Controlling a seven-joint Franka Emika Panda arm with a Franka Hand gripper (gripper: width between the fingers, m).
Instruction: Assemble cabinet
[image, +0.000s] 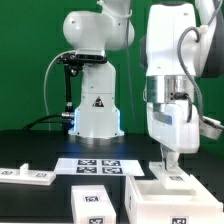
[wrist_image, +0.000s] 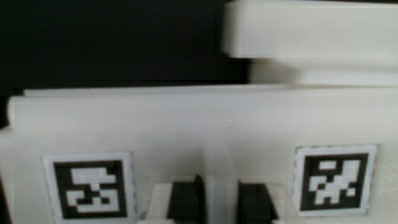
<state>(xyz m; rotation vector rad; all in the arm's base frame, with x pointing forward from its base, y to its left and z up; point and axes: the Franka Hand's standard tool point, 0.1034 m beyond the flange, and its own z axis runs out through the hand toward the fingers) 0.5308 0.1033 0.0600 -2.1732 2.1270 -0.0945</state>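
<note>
The cabinet body (image: 165, 197), a white boxy part with tags, sits at the front on the exterior view's right. My gripper (image: 170, 162) points straight down onto its top. In the wrist view a separate white piece fills the lower part of the frame, with one tag (wrist_image: 93, 186) on one side and another tag (wrist_image: 334, 180) on the other. My gripper (wrist_image: 219, 200) has its dark fingertips (wrist_image: 183, 203) pressed on either side of a thin white upright edge of this piece. A second white block with a tag (image: 92, 202) lies at the front centre. A flat white panel (image: 25, 175) lies at the exterior view's left.
The marker board (image: 95, 165) lies flat on the black table behind the parts. The arm's white base (image: 92, 105) stands at the back centre, with a black stand (image: 68, 85) beside it. A green wall closes the back.
</note>
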